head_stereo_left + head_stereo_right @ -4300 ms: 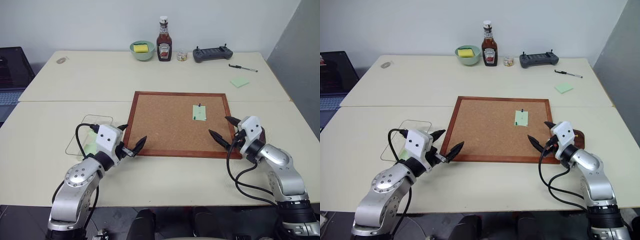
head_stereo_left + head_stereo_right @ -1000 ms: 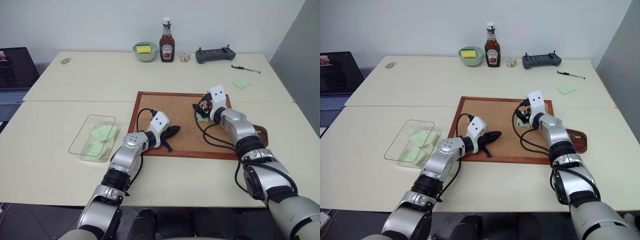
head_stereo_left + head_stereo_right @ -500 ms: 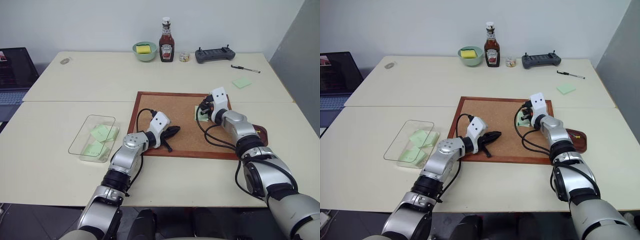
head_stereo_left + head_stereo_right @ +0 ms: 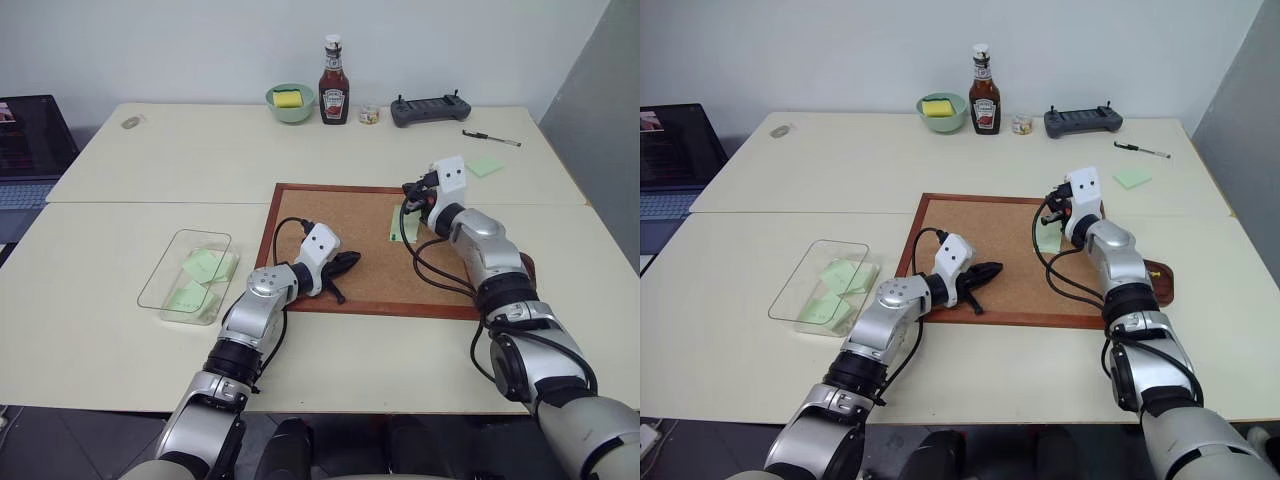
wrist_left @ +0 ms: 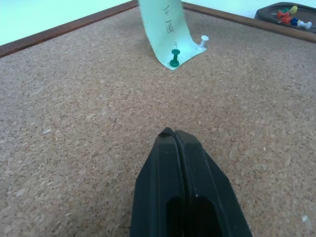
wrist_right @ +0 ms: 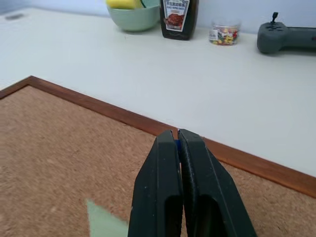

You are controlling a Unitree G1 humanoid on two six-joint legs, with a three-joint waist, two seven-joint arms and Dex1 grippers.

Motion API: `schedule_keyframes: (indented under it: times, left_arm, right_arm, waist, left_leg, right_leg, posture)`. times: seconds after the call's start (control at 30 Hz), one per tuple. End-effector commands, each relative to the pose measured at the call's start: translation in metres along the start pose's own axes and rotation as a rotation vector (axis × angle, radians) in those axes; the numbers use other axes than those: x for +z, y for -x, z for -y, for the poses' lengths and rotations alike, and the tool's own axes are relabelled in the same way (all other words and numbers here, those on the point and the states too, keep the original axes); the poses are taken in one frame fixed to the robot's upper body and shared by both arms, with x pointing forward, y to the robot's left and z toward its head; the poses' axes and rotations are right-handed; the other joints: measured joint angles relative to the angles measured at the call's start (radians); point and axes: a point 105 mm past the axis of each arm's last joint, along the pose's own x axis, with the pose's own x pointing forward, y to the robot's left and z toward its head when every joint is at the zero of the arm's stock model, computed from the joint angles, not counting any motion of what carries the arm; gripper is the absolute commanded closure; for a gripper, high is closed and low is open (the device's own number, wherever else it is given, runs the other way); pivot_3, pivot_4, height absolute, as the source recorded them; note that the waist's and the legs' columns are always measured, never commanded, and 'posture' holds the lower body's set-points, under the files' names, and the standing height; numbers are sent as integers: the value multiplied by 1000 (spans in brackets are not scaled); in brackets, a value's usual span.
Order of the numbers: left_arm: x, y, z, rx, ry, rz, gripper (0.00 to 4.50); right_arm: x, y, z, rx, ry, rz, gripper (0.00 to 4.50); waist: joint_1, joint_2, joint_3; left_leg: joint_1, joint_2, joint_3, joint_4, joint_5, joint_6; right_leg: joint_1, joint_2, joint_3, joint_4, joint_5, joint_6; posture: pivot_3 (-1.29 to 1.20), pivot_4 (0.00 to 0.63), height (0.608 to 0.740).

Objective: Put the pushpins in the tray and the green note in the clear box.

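Since the right pincer (image 4: 408, 190) lifted pressed together, green note (image 4: 404, 226) top freed, left pincer (image 4: 349, 262) stays together

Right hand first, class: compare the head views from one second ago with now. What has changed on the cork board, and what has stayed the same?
The right hand has shut at the top of the green note and lifted away. A blue speck between its fingers may be a pulled pin. The note's top now stands up off the cork board. Unchanged: the left hand, shut over the cork; the green pushpin and white pushpin at the note's lower end; the clear box.
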Motion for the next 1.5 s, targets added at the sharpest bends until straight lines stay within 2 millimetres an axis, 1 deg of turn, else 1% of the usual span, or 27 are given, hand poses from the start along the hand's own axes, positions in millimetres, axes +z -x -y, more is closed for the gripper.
schedule_keyframes:
  times: [0.03, 0.13, 0.2, 0.27, 0.33, 0.4, 0.5, 0.57, 0.67, 0.9, 1.07, 1.2, 1.3, 1.37, 1.5]
  left_arm:
    - [-23, -3, 12, -26, 47, -75, 4500]
    - [-24, -3, 13, -26, 48, -76, 4500]
    - [-24, -3, 13, -27, 49, -77, 4500]
    - [-25, -3, 14, -27, 51, -77, 4500]
    - [-25, -3, 14, -26, 54, -76, 4500]
    - [-26, -3, 15, -27, 55, -78, 4500]
    - [-27, -3, 15, -30, 55, -80, 4500]
    - [-27, -3, 16, -33, 54, -81, 4500]
    - [-28, -4, 16, -38, 51, -82, 4500]
    - [-28, -5, 16, -49, 47, -83, 4500]
    - [-28, -5, 16, -51, 45, -84, 4500]
    - [-29, -5, 17, -51, 45, -84, 4500]
    - [-29, -5, 17, -53, 45, -86, 4500]
    - [-29, -5, 17, -54, 43, -87, 4500]
    - [-30, -5, 17, -56, 42, -88, 4500]
  right_arm:
    - [24, 7, 2, -10, -20, 93, 4456]
    - [38, 19, 7, -29, 2, 134, 4456]
    - [46, 32, 12, -39, 33, 148, 4456]
    - [50, 49, 18, -49, 74, 148, 4456]
    - [49, 69, 26, -68, 125, 126, 4456]
    - [43, 89, 34, -86, 164, 80, 4456]
    - [29, 117, 44, -110, 273, -28, 4456]
    - [21, 131, 50, -129, 320, -93, 4456]
    - [2, 150, 61, -167, 381, -206, 4456]
    - [-24, 180, 70, -181, 419, -387, 4456]
    - [-32, 188, 70, -169, 414, -456, 4456]
    - [-33, 190, 69, -168, 405, -468, 3826]
    - [-33, 191, 68, -166, 397, -472, 3071]
    - [-31, 191, 69, -170, 392, -468, 2741]
    - [-28, 191, 70, -174, 382, -464, 1858]
  waist:
    - [0, 0, 0]
    - [0, 0, 0]
    - [1, 0, 0]
    - [4, 0, 0]
    - [6, 1, -1]
    - [7, 2, -1]
    - [3, 4, -2]
    - [4, 6, -3]
    - [2, 7, -4]
    - [5, 8, -5]
    - [6, 8, -5]
    - [6, 7, -5]
    - [6, 7, -4]
    - [6, 7, -4]
    - [6, 7, -4]
  left_leg:
    - [0, 0, 0, 0, 0, 0]
    - [0, 0, 0, 0, 0, 0]
    - [0, 0, 0, 0, 0, 0]
    - [0, 0, -1, 0, 0, 0]
    - [0, 0, 0, 0, 0, 0]
    - [-1, -1, -2, -1, 0, 0]
    - [-1, 0, 0, -2, 0, 1]
    - [0, -1, 0, -3, 0, 1]
    - [1, 0, 1, -3, 0, 1]
    - [2, 0, 1, -3, 0, 1]
    - [2, 0, 1, -4, 0, 1]
    - [2, 0, 1, -4, 0, 1]
    - [2, 0, 1, -4, 0, 1]
    - [2, 0, 1, -4, 0, 1]
    - [2, 0, 1, -4, 0, 1]
  right_leg:
    - [0, 0, 0, 0, 0, 0]
    - [0, 0, 0, 0, 0, 0]
    - [0, 0, 0, 0, 0, 0]
    - [0, 0, 0, 0, 0, 0]
    - [0, 0, 0, -1, 0, 0]
    - [0, 0, -1, -2, 0, 0]
    - [0, 0, 0, -2, 0, 0]
    - [1, 0, 0, -3, 0, 0]
    - [2, 0, 1, -3, -1, 1]
    - [3, 0, 1, -5, -1, 2]
    - [4, 0, 0, -6, -1, 2]
    - [4, 0, 0, -6, -1, 2]
    - [4, 0, 0, -6, -1, 2]
    - [4, 0, 0, -6, -1, 2]
    - [4, 0, 0, -6, -1, 2]
  posture:
    - [0, 150, 740]
    - [0, 150, 740]
    - [0, 150, 740]
    - [0, 150, 740]
    - [0, 150, 740]
    - [0, 150, 740]
    - [0, 150, 740]
    - [0, 150, 740]
    - [0, 150, 740]
    - [0, 150, 740]
    - [0, 150, 740]
    - [0, 150, 740]
    - [0, 150, 740]
    - [0, 150, 740]
    - [0, 150, 740]
